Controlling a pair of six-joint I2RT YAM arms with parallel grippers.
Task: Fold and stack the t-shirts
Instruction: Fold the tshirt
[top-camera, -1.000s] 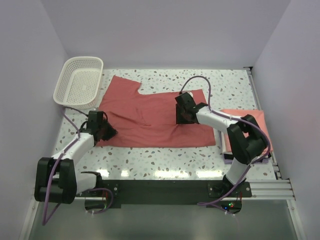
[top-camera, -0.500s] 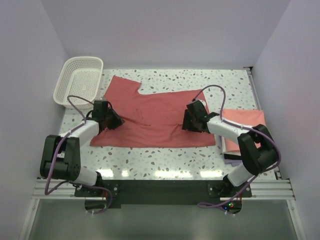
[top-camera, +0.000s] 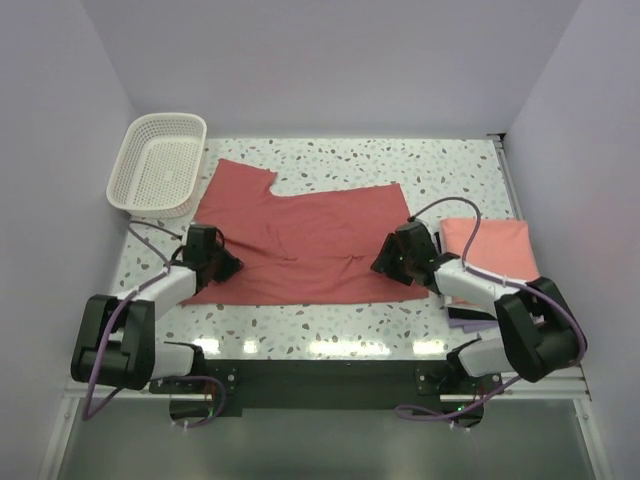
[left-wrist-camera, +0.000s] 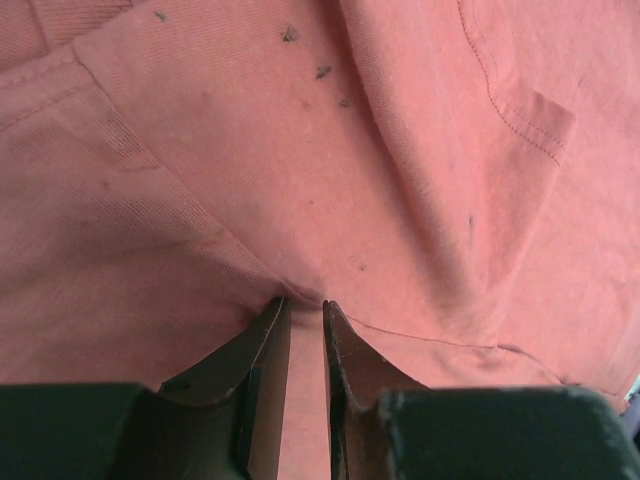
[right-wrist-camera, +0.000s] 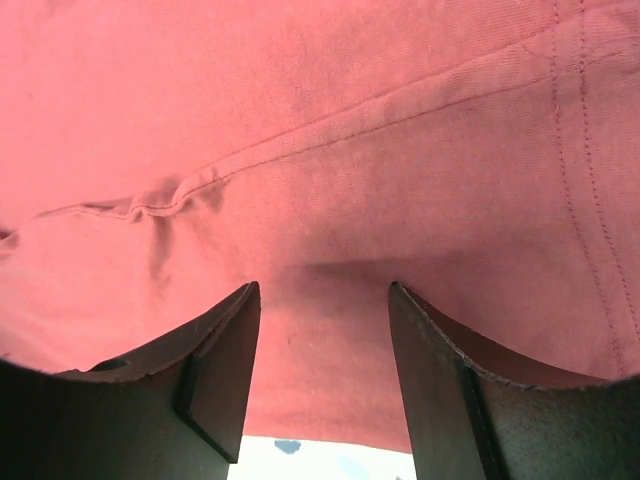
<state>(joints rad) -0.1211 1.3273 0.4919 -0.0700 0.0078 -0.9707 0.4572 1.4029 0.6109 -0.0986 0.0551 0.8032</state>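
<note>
Between the left gripper (left-wrist-camera: 303, 312) fingers (left-wrist-camera: 262, 350), slightly apart, nothing is pinched, with the red t-shirt (top-camera: 300, 235) lying beneath the tips. The left wrist view is all shirt, with a stitched seam off to the right. From above, this gripper sits low at the shirt's near left corner. At the near right corner the right gripper (right-wrist-camera: 322, 300) has its jaws spread wide. The shirt's hem and a double-stitched seam lie just past the tips, and a sliver of speckled table shows below the cloth edge. Cannot tell if the tips touch cloth. The red t-shirt lies spread flat mid-table, one sleeve sticking out at far left, its near edge roughly straight between the two grippers. The salmon pink t-shirt (top-camera: 490, 250) lies folded at the right side of the table, just beside the right arm and apart from the red one. A white lattice basket (top-camera: 165, 117) sits at the far left corner, its near rim just beside the red sleeve; contact unclear. Purple cables (top-camera: 440, 205) loop off both arms. The table (top-camera: 300, 322) is white terrazzo with dark flecks and glare along the near edge. A black rail (top-camera: 320, 378) holds the arm bases, and pale lilac walls (top-camera: 330, 70) stand on three sides
</note>
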